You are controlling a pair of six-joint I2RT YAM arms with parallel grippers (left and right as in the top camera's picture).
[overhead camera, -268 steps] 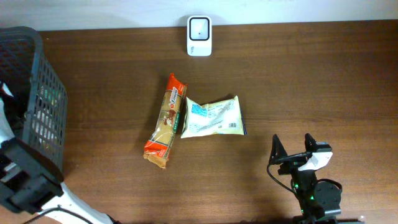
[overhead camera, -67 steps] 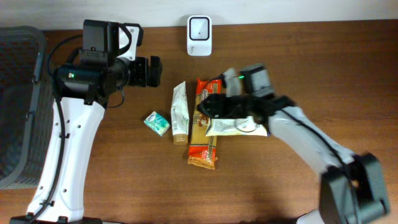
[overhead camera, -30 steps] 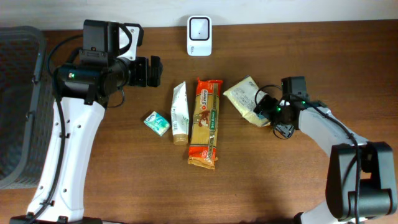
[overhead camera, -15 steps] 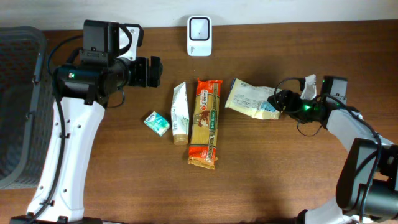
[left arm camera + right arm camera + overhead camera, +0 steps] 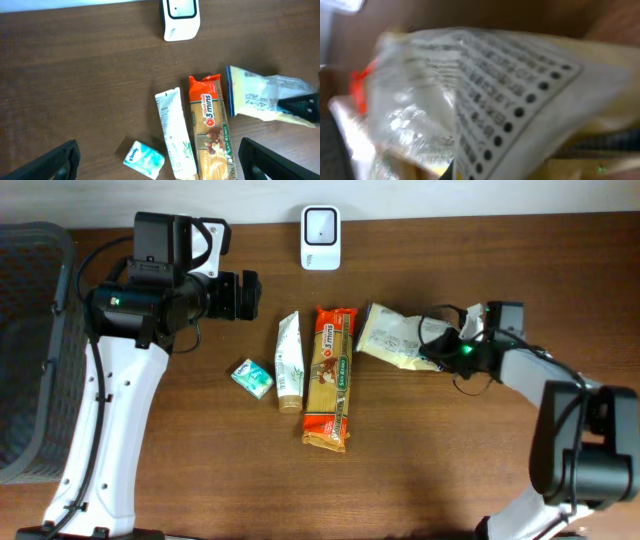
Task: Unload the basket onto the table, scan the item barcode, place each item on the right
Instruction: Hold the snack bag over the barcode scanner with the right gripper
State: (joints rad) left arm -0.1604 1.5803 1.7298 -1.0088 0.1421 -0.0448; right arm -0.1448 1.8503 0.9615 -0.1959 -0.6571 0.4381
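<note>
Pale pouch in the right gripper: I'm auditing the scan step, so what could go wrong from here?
1. The right gripper pinches the pale pouch only at its right edge; the limp pack could sag or slip.
2. Its left end lies close to the pasta pack; dragging might nudge that.
3. Which side would face the scanner is unclear; the scan could miss.

On the bench (image 5: 480,470) the scanner (image 5: 321,224) stands at the far edge. Nearer, from left to right, lie the tissue pack (image 5: 252,378), the tube (image 5: 289,362), the pasta packet (image 5: 330,376) just beside the tube, and the pouch (image 5: 393,338) near the packet's far right corner. The basket (image 5: 30,350) sits at the left end, well apart from them.
</note>
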